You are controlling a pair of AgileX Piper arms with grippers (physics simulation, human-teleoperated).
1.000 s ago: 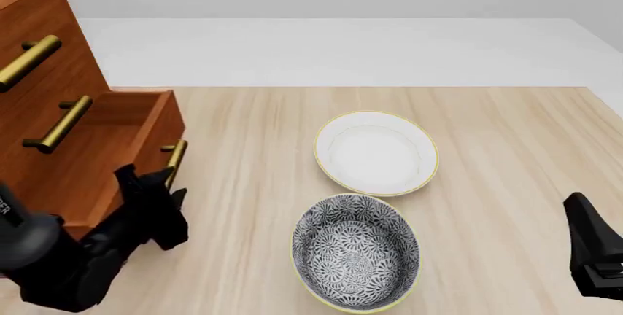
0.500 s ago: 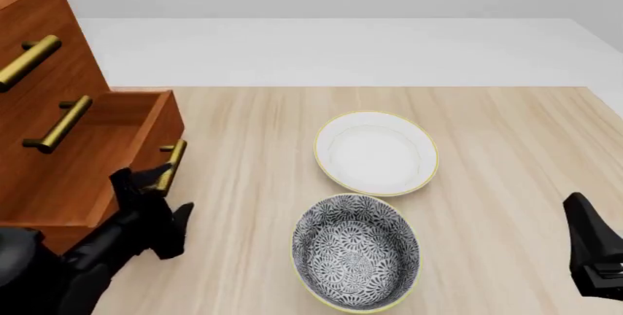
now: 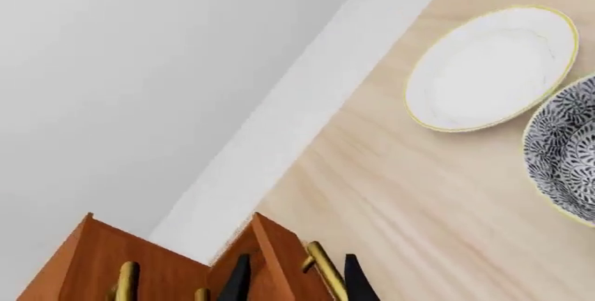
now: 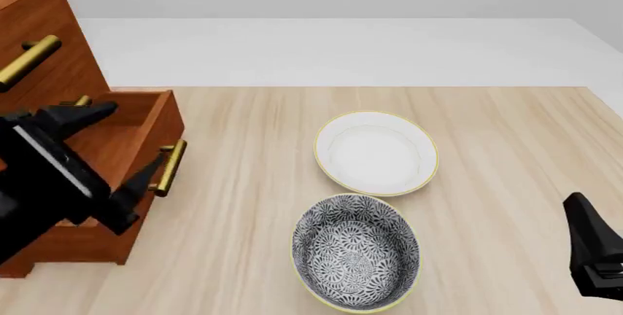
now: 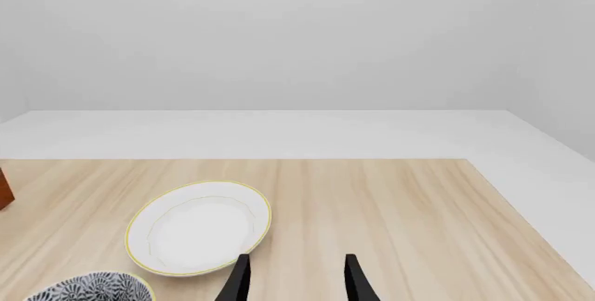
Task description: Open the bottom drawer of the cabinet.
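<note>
The reddish-brown cabinet stands at the table's left edge. Its bottom drawer is pulled out toward the table's middle, and its brass bar handle is free. My left gripper hovers above the drawer's front, open and holding nothing. In the left wrist view the drawer's front panel and handle show between the two black fingertips of that gripper. My right gripper is open and empty over the near right of the table, at the picture's edge.
A white bowl with a yellow rim sits mid-table, and a black-and-white patterned bowl lies nearer me. The top drawer's brass handle juts out above the open drawer. My left arm hides the middle drawer's handle and part of the drawer's inside.
My left gripper has come off the drawer handle and risen up and back over the open drawer. The drawer has stayed pulled out. The right arm has not moved.
</note>
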